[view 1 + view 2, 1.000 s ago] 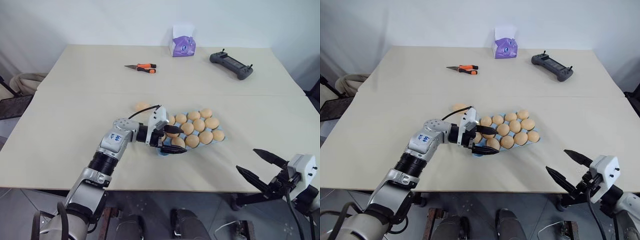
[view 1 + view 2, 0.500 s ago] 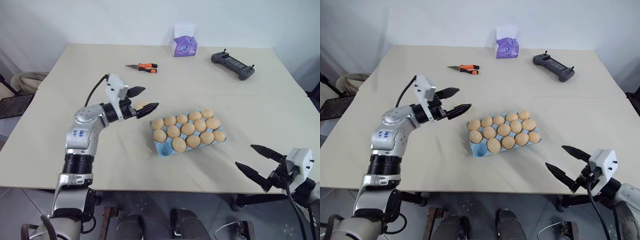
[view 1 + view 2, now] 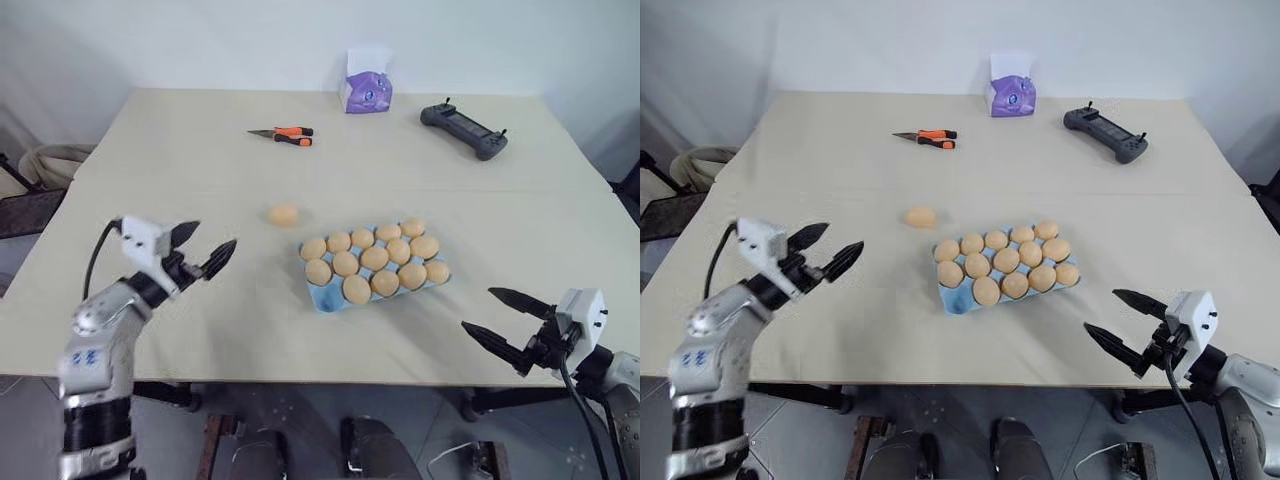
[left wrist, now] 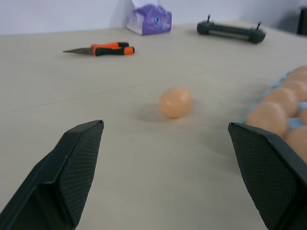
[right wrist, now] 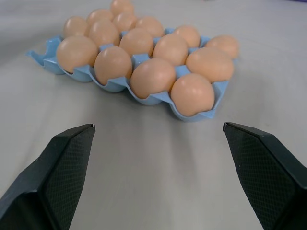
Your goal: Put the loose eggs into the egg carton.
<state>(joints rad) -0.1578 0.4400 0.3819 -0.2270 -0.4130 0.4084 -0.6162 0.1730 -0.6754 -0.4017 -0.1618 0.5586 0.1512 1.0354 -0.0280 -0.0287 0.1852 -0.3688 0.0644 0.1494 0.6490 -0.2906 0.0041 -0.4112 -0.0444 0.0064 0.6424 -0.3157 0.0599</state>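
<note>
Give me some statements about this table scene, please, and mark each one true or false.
1. One loose egg lies on the table, apart from the egg carton. True.
2. The left gripper holds an egg. False: its fingers stand open and empty.
3. One cup at the carton's near left corner is empty. True.
4. The pliers lie inside the carton. False: they lie on the table, far behind it.
5. The right gripper is shut on the tissue box. False: it is open near the table's front edge, and the box stands at the far edge.
</note>
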